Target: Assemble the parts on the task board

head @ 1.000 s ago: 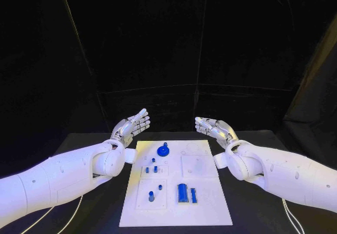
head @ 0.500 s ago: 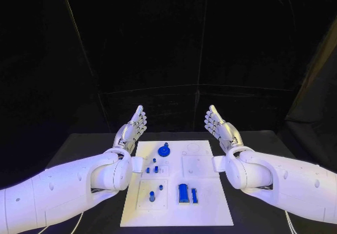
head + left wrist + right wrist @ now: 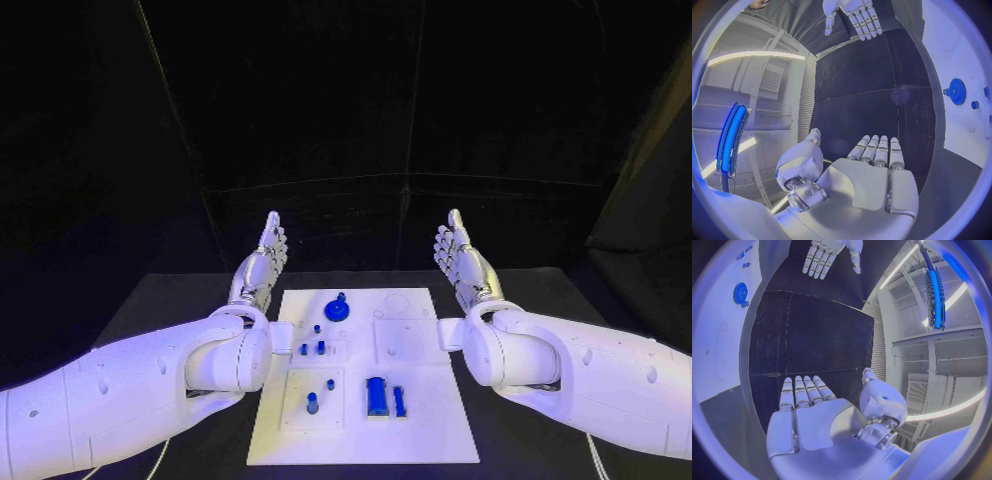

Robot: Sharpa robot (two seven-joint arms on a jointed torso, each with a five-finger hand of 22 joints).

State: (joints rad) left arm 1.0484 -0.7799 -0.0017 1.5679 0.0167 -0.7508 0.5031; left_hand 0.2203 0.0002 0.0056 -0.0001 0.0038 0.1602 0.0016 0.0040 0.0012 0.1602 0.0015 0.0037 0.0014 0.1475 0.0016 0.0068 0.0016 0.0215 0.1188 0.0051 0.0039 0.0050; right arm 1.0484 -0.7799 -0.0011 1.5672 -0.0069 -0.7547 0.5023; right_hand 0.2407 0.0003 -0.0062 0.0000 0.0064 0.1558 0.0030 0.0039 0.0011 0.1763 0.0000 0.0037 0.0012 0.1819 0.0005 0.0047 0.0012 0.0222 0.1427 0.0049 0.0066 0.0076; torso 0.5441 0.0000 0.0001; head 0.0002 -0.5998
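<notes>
Both the left hand [image 3: 261, 262] and right hand [image 3: 462, 262] hover empty, fingers straight and together, flanking the task board's [image 3: 433, 420] far end (blue parts [image 3: 376, 396] lie on it), fitting either start or finish.

Head cam: high up, looking down and fwd over black table [image 3: 188, 300], white rectangular task board [image 3: 433, 420] central, both white arms entering from sides. Left wrist cam: fisheye, close behind silver many-fingered left hand [image 3: 870, 180], facing along its fingers across table. Right wrist cam: same setup behind silver right hand [image 3: 814, 422]. Shared by all three: blue round gear-like part [image 3: 336, 309] [image 3: 957, 91] [image 3: 739, 293] on board. Each wrist cam also catches opposite hand.
</notes>
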